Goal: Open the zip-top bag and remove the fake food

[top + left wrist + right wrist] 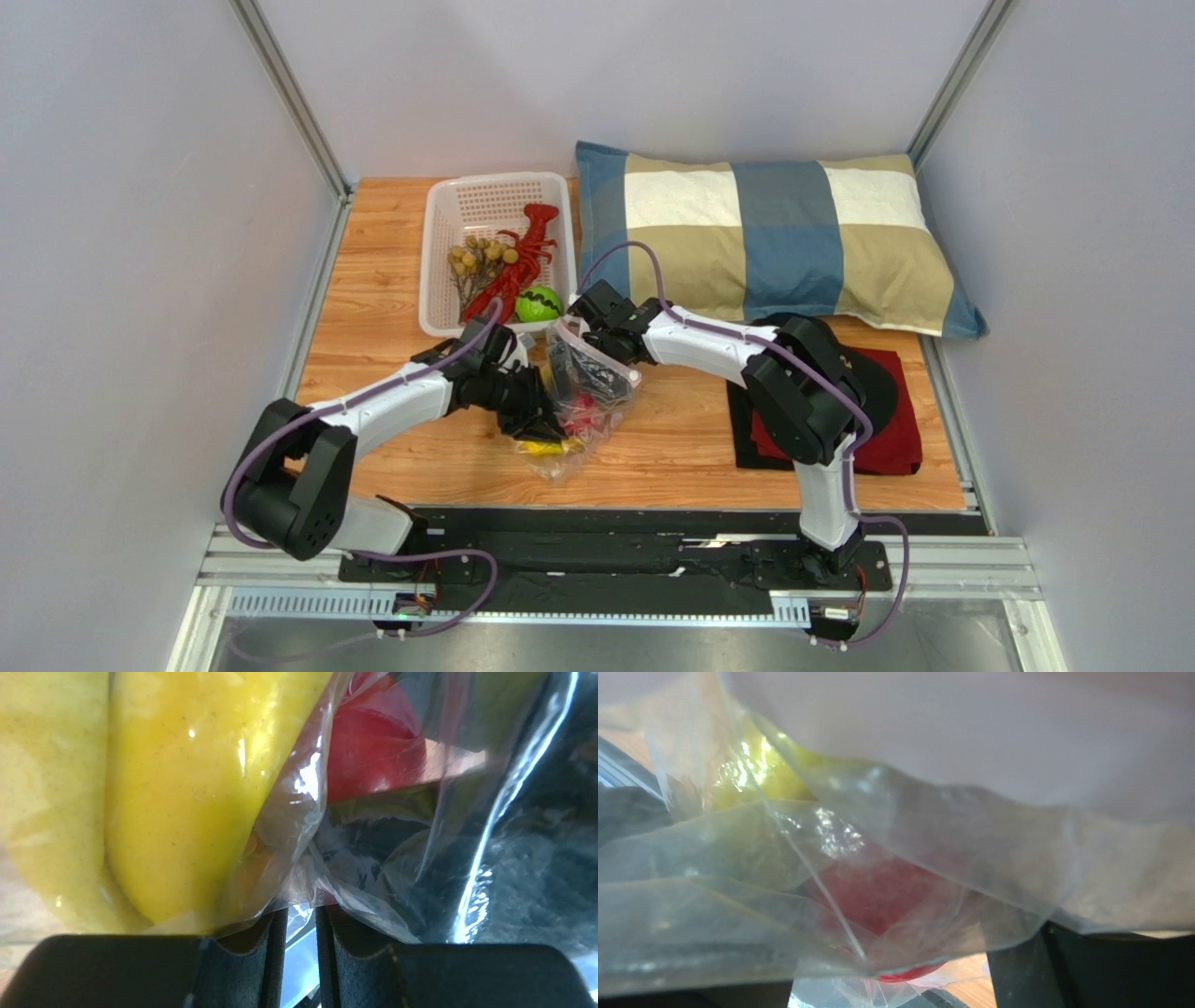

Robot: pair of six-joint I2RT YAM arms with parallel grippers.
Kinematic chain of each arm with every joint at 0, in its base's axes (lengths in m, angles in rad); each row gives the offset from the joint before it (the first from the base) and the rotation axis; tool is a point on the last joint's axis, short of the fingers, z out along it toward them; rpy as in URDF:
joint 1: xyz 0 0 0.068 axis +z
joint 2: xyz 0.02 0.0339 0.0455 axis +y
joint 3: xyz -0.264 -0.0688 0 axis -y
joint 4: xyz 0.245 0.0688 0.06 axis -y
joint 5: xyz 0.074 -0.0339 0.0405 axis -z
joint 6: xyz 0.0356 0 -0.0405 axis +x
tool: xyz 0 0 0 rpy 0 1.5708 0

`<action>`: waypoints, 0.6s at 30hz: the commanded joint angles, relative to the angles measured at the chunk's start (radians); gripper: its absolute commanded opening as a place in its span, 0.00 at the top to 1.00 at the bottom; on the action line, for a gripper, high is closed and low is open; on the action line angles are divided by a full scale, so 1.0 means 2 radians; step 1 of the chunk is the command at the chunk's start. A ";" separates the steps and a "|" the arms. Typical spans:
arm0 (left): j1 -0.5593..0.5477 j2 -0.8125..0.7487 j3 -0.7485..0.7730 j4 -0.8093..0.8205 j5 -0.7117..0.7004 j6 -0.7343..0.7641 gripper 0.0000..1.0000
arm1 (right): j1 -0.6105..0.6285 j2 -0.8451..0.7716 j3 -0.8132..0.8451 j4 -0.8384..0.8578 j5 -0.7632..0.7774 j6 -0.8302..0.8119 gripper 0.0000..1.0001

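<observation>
The zip-top bag (603, 406) lies mid-tabletop (687, 434), just in front of the white basket (446, 238), with yellow bananas (168, 798) and a red fruit (372, 749) inside. The left tool (302, 917) pinches its film. The right tool (601, 315) is at its top edge, and it is wide open.

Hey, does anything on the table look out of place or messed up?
Nothing is spilled or broken. The clear crinkly zip-top bag sits crumpled mid-table, pinched by the left gripper, with the yellow plastic banana bunch and red round fruit inside.

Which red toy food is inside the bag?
The round red fruit, beside the yellow bananas in the zip-top bag; the red lobster lies in the white basket.
</observation>
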 commanded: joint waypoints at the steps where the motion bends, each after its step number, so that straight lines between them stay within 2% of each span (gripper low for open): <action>1: 0.002 -0.018 -0.008 -0.016 -0.061 0.020 0.73 | 0.007 0.017 0.022 -0.019 0.023 -0.033 0.22; 2: 0.002 -0.040 -0.011 -0.024 -0.078 0.019 0.73 | 0.006 0.017 0.043 -0.044 0.025 -0.038 0.36; 4: 0.003 -0.056 -0.019 -0.041 -0.087 0.015 0.72 | 0.005 -0.002 0.060 -0.069 0.043 -0.058 0.51; 5: 0.005 -0.062 -0.024 -0.042 -0.089 0.014 0.72 | 0.006 -0.012 0.082 -0.097 0.049 -0.067 0.65; 8: 0.008 -0.056 -0.042 -0.042 -0.087 -0.001 0.72 | 0.006 -0.056 0.120 -0.163 0.086 -0.089 0.87; 12: 0.013 -0.048 -0.053 -0.036 -0.088 -0.010 0.72 | 0.005 -0.104 0.132 -0.220 0.141 -0.116 1.00; 15: 0.018 -0.051 -0.054 -0.036 -0.089 -0.011 0.72 | -0.002 -0.127 0.131 -0.246 0.180 -0.130 1.00; 18: 0.018 -0.056 -0.051 -0.046 -0.097 -0.005 0.72 | -0.010 -0.146 0.141 -0.252 0.188 -0.150 1.00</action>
